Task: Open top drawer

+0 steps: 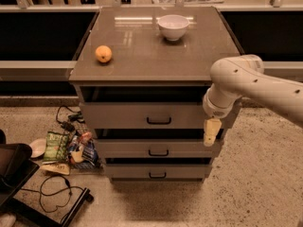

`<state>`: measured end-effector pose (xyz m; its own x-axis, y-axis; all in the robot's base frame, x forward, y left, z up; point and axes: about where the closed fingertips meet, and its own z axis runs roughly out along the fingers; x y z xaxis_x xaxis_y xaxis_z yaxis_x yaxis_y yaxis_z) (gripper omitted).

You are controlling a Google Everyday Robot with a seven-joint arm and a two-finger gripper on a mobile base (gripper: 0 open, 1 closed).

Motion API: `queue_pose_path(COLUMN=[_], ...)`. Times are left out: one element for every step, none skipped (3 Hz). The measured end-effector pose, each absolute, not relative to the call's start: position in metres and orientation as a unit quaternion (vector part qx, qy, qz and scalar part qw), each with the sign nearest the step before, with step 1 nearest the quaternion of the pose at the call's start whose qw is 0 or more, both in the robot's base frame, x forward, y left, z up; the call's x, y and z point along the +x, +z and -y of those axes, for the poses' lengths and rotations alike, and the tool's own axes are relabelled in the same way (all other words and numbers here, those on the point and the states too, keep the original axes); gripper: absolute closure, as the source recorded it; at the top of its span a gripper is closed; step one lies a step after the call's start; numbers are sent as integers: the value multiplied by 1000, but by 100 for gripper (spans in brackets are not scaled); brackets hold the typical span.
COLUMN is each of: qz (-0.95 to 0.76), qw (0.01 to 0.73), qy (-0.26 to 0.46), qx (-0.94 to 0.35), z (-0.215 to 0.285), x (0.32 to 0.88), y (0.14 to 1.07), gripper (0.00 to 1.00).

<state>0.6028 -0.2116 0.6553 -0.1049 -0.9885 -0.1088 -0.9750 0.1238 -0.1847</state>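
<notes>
The top drawer (123, 116) is the tallest and widest of three grey fronts under the cabinet top, with a small black bar handle (159, 121) at its middle. It stands flush, with a dark gap above it. My gripper (211, 132) hangs from the white arm (255, 82) at the right. It is in front of the drawer's right end, to the right of the handle and a little below it, apart from it. Its pale fingers point down.
An orange (103, 54) and a white bowl (173, 27) rest on the cabinet top (142, 51). Two shorter drawers (128, 149) sit below. Snack bags and cables (66, 148) litter the floor at left, beside a black stand (19, 174).
</notes>
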Motion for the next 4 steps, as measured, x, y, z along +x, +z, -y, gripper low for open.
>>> queue_pose_path(qz=[-740, -747, -754, -755], qw=[83, 60, 40, 37], qy=[-32, -36, -45, -48], qx=[-667, -661, -654, -652], z=[212, 223, 241, 243], x=[611, 595, 577, 574], y=[649, 653, 669, 674], gripper=[18, 41, 64, 88])
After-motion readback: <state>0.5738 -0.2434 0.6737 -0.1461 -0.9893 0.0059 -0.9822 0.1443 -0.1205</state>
